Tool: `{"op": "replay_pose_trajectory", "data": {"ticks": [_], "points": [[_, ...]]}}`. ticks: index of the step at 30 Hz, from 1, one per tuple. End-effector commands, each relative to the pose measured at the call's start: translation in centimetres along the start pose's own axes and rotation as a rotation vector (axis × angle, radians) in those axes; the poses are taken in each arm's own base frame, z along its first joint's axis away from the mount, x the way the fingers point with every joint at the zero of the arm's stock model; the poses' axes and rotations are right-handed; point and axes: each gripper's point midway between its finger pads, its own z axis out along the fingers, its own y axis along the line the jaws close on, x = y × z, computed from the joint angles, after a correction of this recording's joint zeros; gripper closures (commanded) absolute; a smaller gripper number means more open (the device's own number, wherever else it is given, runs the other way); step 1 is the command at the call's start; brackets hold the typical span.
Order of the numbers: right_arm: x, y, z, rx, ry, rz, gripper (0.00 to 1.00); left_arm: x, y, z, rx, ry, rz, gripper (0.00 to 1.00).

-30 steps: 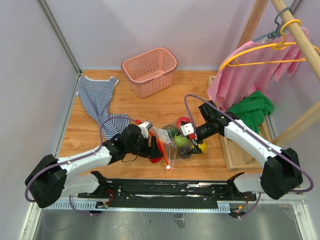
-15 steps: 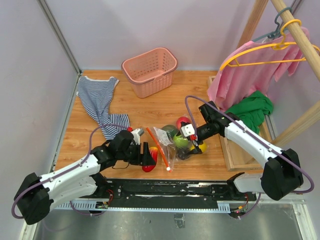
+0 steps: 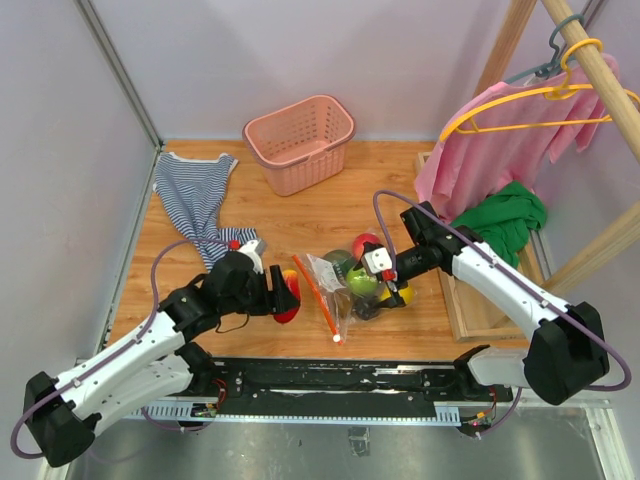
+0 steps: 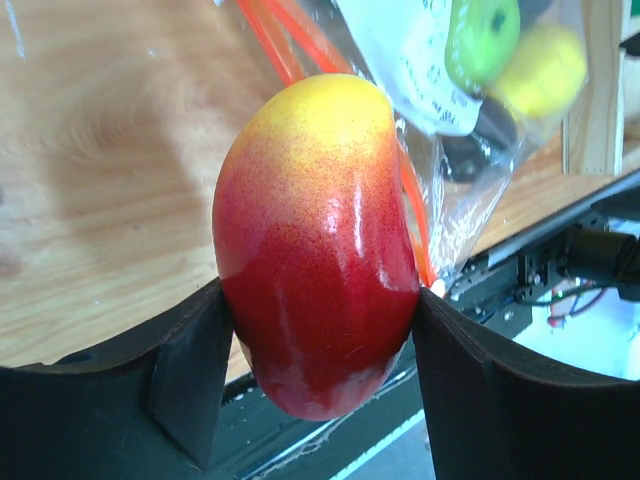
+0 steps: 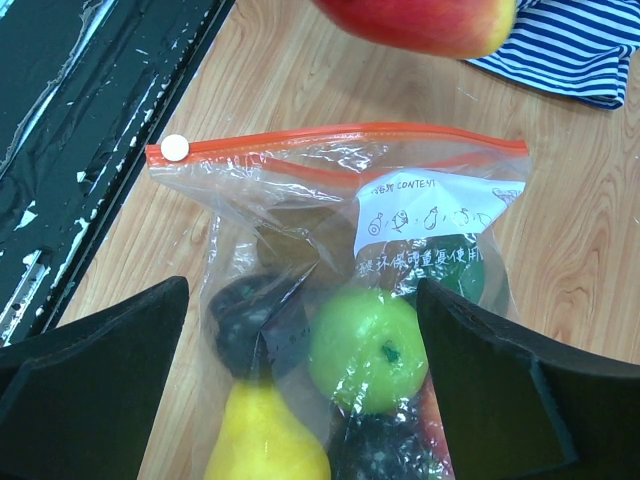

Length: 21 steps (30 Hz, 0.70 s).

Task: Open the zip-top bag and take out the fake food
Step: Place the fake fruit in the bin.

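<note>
We are in the removal step. The left gripper (image 4: pixel 318 290) is clamped on a red-and-yellow fruit (image 4: pixel 315 250), 1 finger on each flank, and holds it just outside the zip-top bag (image 5: pixel 300 190), on the side of the orange zip strip (image 5: pixel 340 140). In the left wrist view the strip shows as 2 separate orange lines, so we judge the mouth to be at least partly parted.

The bag lies on the wooden table (image 3: pixel 300 215) between the 2 arms, its mouth toward the left arm. Through the plastic we see a green apple (image 5: pixel 365 345), a yellow fruit (image 5: pixel 265 440), a dark piece (image 5: pixel 240 310) and more beneath the white label (image 5: pixel 440 215). At least 4 pieces are not yet out.

The right gripper (image 5: pixel 302 285) sits at the closed end of the bag with its jaws spread wide, the bagged fruit between them. We cannot tell whether either finger touches the plastic.

Next, we judge, the left arm carries the fruit up toward the pink basket to release it there. Then it reaches into the mouth again while the right gripper pins the crinkly bag so it does not slide.
</note>
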Motion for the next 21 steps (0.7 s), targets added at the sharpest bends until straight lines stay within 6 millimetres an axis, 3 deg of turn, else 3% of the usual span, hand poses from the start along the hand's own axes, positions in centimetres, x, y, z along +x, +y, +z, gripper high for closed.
{"op": "replay_pose_trajectory", "data": {"ticks": [1,4,12,19,21], "points": [[0.1,0.0,-0.7,0.022,-0.002,0.001,0.03,-3.4,0.4,-0.5,-0.084,-0.09,0.058,0.74],[0.2,-0.1,-0.8,0.025,0.003,0.003,0.03,-6.0,0.3,-0.8,-0.122,-0.146,0.118,0.74],[0.4,-0.2,-1.0,0.031,0.007,0.015,0.02,-16.6,-2.5,-1.2,-0.164,-0.371,0.384,0.73],[0.7,-0.4,-1.4,0.047,0.002,0.038,0.02,-28.3,-4.4,-0.9,-0.219,-0.551,0.641,0.73],[0.7,-0.5,-1.6,0.053,0.0,0.042,0.02,-31.6,-4.5,0.1,-0.243,-0.579,0.713,0.73]]}}
